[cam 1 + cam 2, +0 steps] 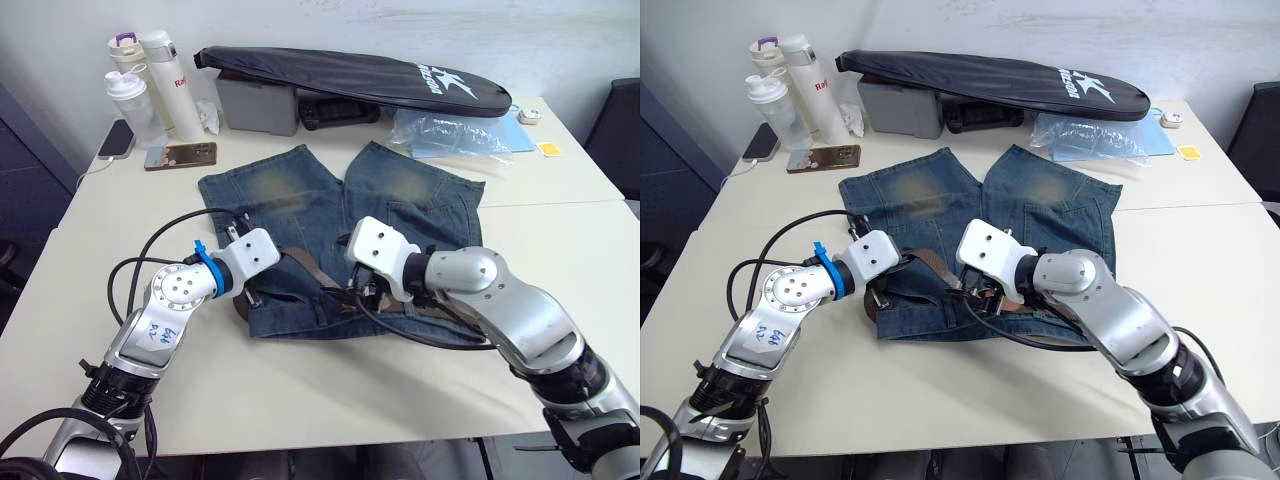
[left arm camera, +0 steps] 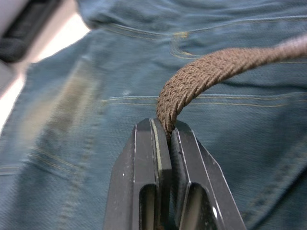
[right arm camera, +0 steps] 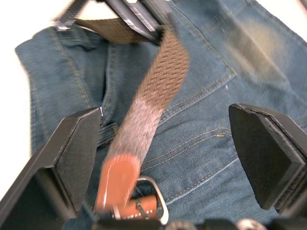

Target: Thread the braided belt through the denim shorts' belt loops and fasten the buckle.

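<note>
Black fingers of the left gripper (image 2: 165,139) are pressed together on the braided belt (image 2: 211,72), pinching the brown woven strap so that it arches up out of the jaws and runs off over the denim shorts (image 1: 330,235). The left arm reaches in from the table's near left edge, elbow bent, its white wrist lying low over the shorts' waistband on the side nearest the robot. From that pinch the belt stretches across to the right gripper (image 3: 168,158), whose two fingers stand wide apart with the strap passing loosely between them, touching neither pad that can be seen; it grips nothing. Just beneath that gripper lies the belt's tan leather end with the buckle (image 3: 151,199), a silver metal frame resting on the denim. The right arm comes in from the near right edge, forearm angled across the table (image 1: 560,250), wrist turned down over the middle of the waistband. The shorts lie flat near the table's centre, legs pointing toward the far edge, waistband toward the robot. The belt loops cannot be made out clearly. Along the far edge rest a long black zipped bag (image 1: 350,75), a grey box (image 1: 255,105), bottles (image 1: 150,85) at the far left corner, and a phone (image 1: 180,155).
</note>
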